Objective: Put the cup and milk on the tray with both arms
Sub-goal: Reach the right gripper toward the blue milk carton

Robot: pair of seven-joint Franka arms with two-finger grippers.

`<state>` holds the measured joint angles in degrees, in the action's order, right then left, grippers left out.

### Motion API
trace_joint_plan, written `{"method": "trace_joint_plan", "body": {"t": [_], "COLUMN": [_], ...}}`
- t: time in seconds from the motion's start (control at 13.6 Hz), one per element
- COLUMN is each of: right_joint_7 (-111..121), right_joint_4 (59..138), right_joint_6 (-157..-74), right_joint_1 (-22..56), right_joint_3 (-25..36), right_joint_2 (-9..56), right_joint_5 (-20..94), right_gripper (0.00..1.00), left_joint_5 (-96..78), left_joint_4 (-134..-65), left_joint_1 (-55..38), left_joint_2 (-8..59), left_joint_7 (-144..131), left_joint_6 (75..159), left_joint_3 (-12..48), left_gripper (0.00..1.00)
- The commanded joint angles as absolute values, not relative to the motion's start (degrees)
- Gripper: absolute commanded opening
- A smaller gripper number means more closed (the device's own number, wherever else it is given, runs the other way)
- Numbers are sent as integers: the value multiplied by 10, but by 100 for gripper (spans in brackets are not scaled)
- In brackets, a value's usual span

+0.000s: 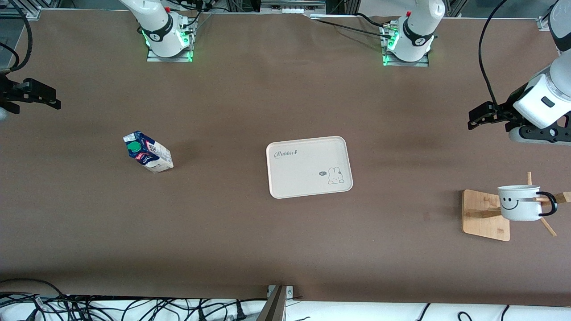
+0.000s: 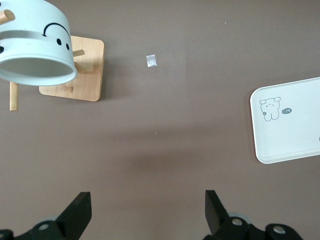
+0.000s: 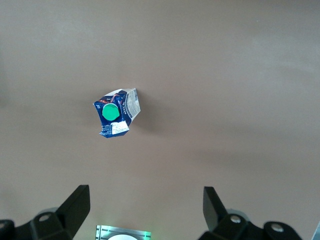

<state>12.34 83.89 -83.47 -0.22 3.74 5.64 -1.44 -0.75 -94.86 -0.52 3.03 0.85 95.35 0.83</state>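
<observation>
The cream tray (image 1: 308, 147) with its "Rabbit" script lies flat at the table's middle, and one end of the tray (image 2: 300, 145) shows in the left wrist view. The milk (image 1: 148, 151) (image 3: 116, 119), a blue-topped carton with a green cap, stands toward the right arm's end. The cup (image 1: 518, 203) (image 2: 35, 50), white with a smiley face, hangs by its black handle on a wooden stand (image 1: 485, 215) toward the left arm's end. My left gripper (image 1: 479, 117) (image 2: 148, 212) hovers open over bare table beside the stand. My right gripper (image 1: 42, 97) (image 3: 145, 210) hovers open at the table's edge, apart from the milk.
The stand's bamboo base (image 2: 75, 70) and pegs (image 1: 548, 226) surround the cup. A small scrap (image 2: 151, 60) lies on the brown table between stand and tray. Both arm bases (image 1: 167, 40) (image 1: 408, 42) stand along the table's back edge. Cables (image 1: 89, 307) run below the front edge.
</observation>
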Motion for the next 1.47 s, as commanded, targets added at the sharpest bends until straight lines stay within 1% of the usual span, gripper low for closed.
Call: {"method": "trace_joint_plan", "body": {"t": [0.0, 0.52, 1.4], "right_joint_7": [130, 127, 128], "right_joint_4": [826, 827, 831], "right_joint_6": [-822, -831, -834], "right_joint_1": [-14, -12, -8], "right_joint_3": [32, 31, 25], "right_joint_2": [60, 62, 166], "right_joint_5": [-5, -4, -3], "right_gripper": [100, 100, 100], "left_joint_5": [5, 5, 5], "left_joint_4": [-937, -937, -936], "left_joint_1": [-6, -6, -6], "left_joint_2": [36, 36, 36], "left_joint_7": [5, 5, 4], "left_joint_6": [948, 947, 947], "left_joint_3": [11, 11, 11], "left_gripper": [100, 100, 100]}}
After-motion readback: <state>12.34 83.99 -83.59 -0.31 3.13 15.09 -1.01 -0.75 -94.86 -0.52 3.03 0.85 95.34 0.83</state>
